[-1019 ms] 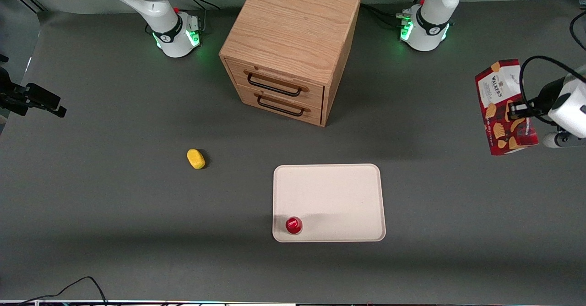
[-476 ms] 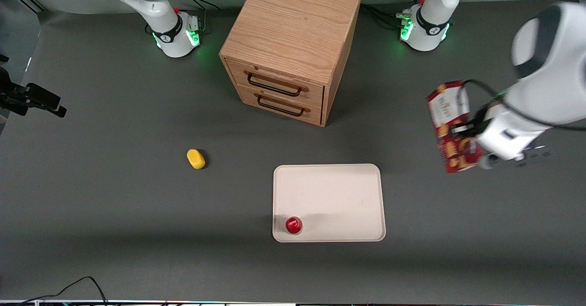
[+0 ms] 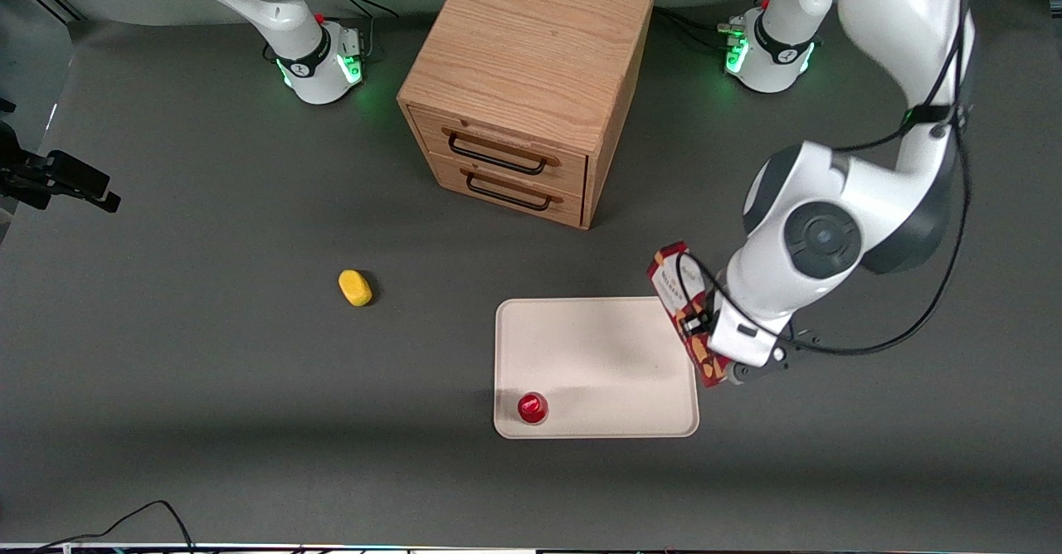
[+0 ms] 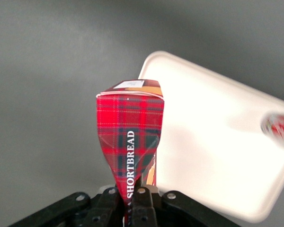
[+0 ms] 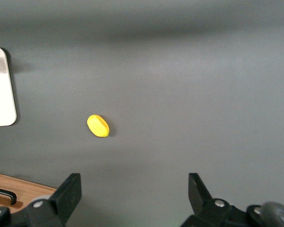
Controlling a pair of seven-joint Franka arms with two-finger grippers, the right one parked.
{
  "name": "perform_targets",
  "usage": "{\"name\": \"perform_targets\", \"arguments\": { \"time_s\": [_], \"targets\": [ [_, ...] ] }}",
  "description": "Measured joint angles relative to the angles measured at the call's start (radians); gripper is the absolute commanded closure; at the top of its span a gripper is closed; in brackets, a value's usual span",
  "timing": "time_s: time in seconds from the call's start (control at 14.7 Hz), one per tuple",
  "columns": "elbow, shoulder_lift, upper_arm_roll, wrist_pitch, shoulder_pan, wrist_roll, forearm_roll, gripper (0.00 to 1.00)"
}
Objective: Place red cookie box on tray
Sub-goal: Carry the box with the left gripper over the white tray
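Nearest the front camera, a small round red cup (image 3: 532, 408) stands on the tray (image 3: 597, 355), close to the tray's near rim and at its corner toward the parked arm's end. The rest of the cream tray is bare, a wide open patch between the cup and the rim at the working arm's end.

At that rim the gripper (image 3: 695, 322) holds the red cookie box (image 3: 689, 315) in the air, its fingers (image 4: 141, 208) clamped on the box's narrow tartan edge, which is pinched in where they squeeze it. The box is tilted and overlaps the tray's corner at the working arm's end, farther from the camera; most of it hangs just outside the rim. Whether it touches the tray cannot be told.

The table (image 3: 207, 388) is a plain dark grey mat, open all around the tray. A yellow oval object (image 3: 355, 287) lies alone toward the parked arm's end, well apart from the tray. Farther from the camera stands a wooden drawer cabinet (image 3: 527, 81) with two black handles, both drawers closed, with clear mat between it and the tray.
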Motion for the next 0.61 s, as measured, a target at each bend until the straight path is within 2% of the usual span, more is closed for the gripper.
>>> {"name": "perform_targets", "arguments": {
  "time_s": [0.27, 0.61],
  "targets": [
    [0.010, 0.108, 0.001, 0.118, -0.003, -0.074, 0.057, 1.00],
    [0.011, 0.169, -0.004, 0.142, -0.058, -0.082, 0.122, 1.00]
  ]
}}
